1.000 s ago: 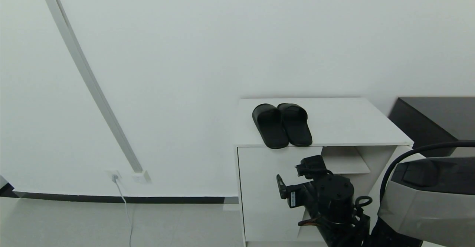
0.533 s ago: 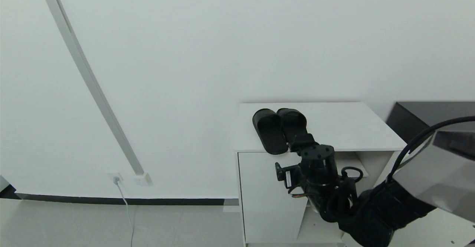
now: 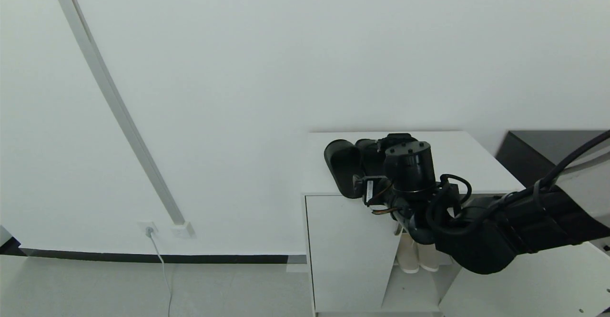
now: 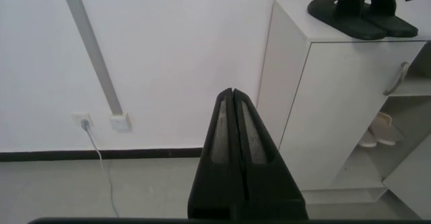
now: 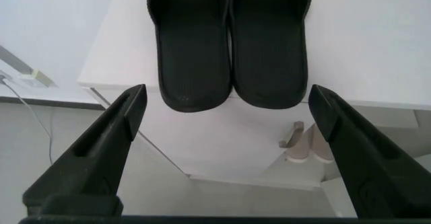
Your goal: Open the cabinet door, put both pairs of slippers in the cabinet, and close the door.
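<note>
Black slippers (image 3: 344,167) side by side on top of the white cabinet (image 3: 350,250), toward its 9 o'clock edge, heels at the front lip, toes toward 12. Right arm (image 3: 476,231) stretched in over the cabinet front from 4 o'clock. Right jaws spread wide and empty, just short of the heels, one finger (image 5: 94,150) out at either side of the pair. Pale slippers (image 3: 419,260) on a low shelf inside the open 3 o'clock half, door (image 3: 524,283) swung out. Left jaws pressed flat together, gripping nothing, well off toward the cabinet's 9 o'clock. Wall socket (image 3: 148,226) farther toward 9.
</note>
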Controlling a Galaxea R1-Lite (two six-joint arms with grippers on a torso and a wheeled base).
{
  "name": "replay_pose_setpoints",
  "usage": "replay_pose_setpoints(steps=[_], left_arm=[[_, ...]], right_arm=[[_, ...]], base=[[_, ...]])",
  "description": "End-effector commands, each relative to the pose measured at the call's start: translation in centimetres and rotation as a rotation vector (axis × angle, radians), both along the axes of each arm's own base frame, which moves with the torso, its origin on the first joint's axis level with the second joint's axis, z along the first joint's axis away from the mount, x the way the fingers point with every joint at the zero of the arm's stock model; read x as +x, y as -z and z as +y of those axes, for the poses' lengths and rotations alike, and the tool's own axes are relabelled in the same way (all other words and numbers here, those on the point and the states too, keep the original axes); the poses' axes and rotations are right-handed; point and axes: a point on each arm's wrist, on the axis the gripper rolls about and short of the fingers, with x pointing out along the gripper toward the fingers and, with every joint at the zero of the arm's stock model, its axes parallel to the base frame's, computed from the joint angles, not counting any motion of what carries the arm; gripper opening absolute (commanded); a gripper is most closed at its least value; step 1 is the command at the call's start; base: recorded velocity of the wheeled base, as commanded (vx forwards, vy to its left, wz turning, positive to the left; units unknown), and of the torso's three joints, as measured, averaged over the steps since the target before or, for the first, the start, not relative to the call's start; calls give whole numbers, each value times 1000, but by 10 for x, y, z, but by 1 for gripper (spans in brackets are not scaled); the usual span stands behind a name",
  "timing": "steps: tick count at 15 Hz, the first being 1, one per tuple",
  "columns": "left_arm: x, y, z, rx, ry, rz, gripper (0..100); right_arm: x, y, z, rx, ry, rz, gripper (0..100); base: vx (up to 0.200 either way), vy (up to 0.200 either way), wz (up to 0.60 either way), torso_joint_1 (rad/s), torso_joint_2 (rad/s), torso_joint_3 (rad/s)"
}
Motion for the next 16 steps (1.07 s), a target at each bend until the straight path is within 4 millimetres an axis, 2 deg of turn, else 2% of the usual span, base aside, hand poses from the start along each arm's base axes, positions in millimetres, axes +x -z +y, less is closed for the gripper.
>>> replay_pose_setpoints(steps=[1,3,8,12,14,16], left_arm=[[0,0,0,0,-1,1,0],[0,0,0,0,-1,1,0],[0,0,0,-7,-5,0,0],[0,0,0,-7,-7,0,0],[0,0,0,-7,-7,0,0],[0,0,0,-7,-8,1,0]], right_arm=[[0,3,0,-3,0,5,100],[0,8,0,-7,-1,9,100],[6,41,5,-18,-10,15,100],[15,59,11,-20,-14,-7,100],[32,68,9,-43,-4,-23,100],[43,65,12,-22,-32,-41,100]], base=[[200,0,0,2,7,12],[200,0,0,-5,-2,2],[200,0,0,8,3,1],[0,0,0,0,0,0],[0,0,0,0,0,0],[0,0,0,0,0,0]])
